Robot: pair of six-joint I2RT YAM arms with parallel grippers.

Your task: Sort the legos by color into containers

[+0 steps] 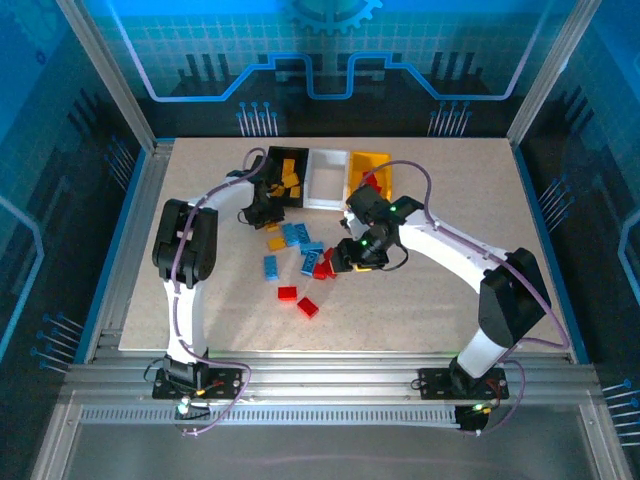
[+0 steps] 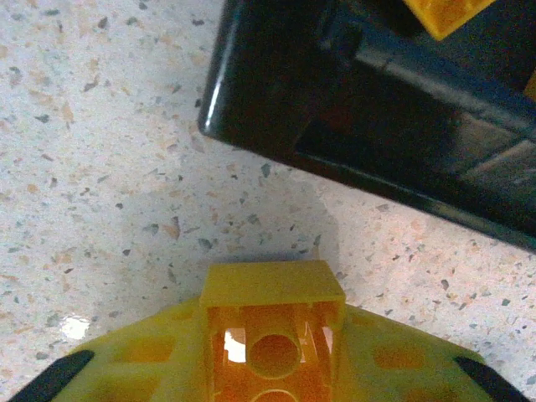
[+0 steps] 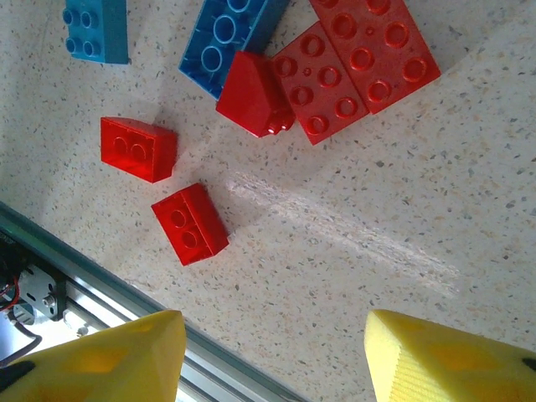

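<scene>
Just ahead of the left gripper [image 2: 272,373], closed on a yellow brick [image 2: 272,293], the black bin [image 2: 377,126] is seen with yellow-orange bricks [image 1: 290,180] inside. Red is seen in the yellow bin [image 1: 368,160]; the white bin [image 1: 327,180] looks bare. Below the wide-spread right gripper [image 3: 272,339], red legos [image 3: 191,223] and blue legos [image 3: 226,38] are left unsorted; under half is judged done.

3 containers [image 1: 327,153] behind the legos [image 1: 293,235] on the table [image 1: 440,325]

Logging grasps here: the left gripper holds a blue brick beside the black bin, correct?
No: the brick held in the left gripper is yellow, not blue, as the left wrist view shows. It is beside the black bin.
</scene>
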